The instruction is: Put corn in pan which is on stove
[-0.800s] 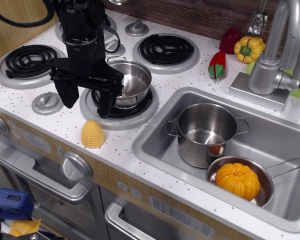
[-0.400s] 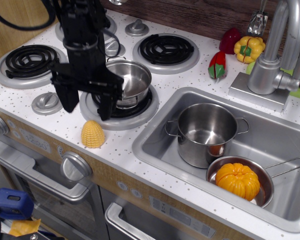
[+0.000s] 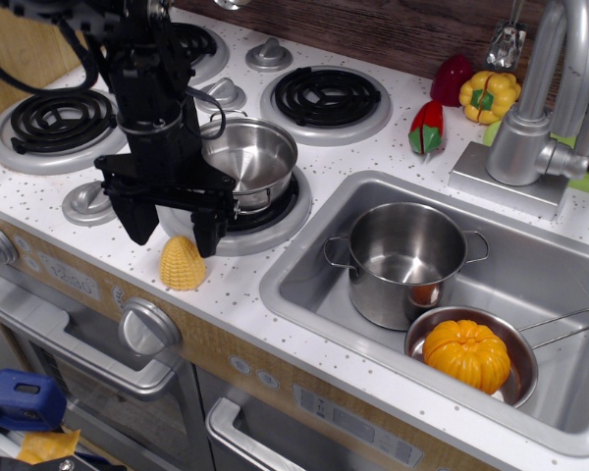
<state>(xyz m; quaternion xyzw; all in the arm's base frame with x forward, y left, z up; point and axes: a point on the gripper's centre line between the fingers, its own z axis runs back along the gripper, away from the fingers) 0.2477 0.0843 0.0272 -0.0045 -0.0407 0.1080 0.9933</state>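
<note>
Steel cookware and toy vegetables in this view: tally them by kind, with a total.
Steel cookware: 3 – the pan on the stove, the taller pot and the long-handled pan in the sink.
Toy vegetables: 5 – corn, orange pumpkin, yellow bell pepper, red pepper, dark red piece.
Total: 8
</note>
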